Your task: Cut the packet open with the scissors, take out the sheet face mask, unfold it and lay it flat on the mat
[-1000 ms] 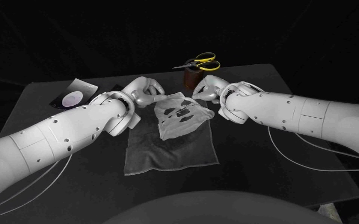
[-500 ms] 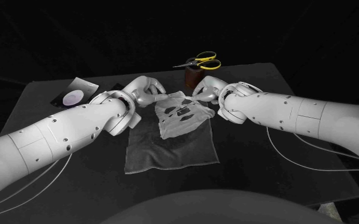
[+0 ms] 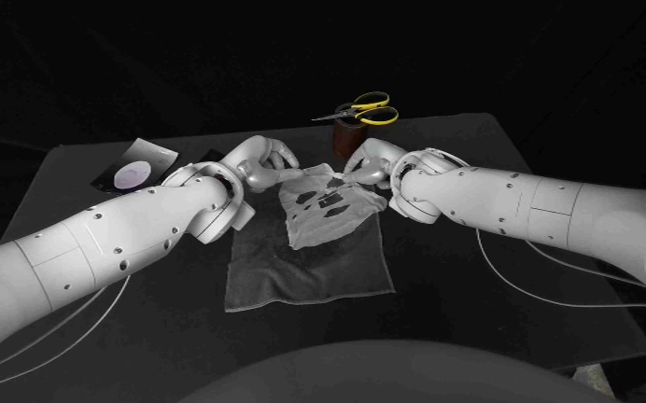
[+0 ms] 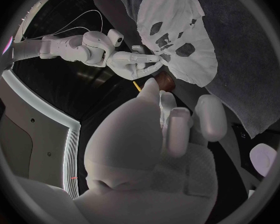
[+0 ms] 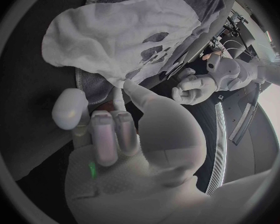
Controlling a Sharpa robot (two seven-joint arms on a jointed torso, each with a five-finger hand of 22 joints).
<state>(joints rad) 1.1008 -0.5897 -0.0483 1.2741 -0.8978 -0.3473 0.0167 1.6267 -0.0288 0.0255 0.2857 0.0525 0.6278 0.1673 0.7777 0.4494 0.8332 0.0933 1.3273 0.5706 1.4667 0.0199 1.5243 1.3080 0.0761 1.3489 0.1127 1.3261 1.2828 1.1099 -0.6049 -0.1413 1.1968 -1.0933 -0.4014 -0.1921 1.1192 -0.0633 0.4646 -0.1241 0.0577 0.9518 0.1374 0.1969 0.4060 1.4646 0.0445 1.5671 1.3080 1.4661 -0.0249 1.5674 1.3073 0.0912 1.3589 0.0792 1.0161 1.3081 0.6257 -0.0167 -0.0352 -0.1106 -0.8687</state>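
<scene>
- Two top corners of the sheet face mask (image 3: 323, 212) sit at the hands, and its lower part drapes on the mat (image 3: 310, 272). A slipped corner could make it crumple.
- Right hand (image 3: 377, 162) pinches one corner. Left hand (image 3: 262, 165) curls by the other; I cannot tell if it grips.
- Brown holder (image 3: 344, 142) contains the scissors (image 3: 361, 112).

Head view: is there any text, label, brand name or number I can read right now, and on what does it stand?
No text can be read.
packet: a pale round patch shows, but any print is too small and blurred to read.
scissors, sheet mask, mat: no lettering visible.
</scene>
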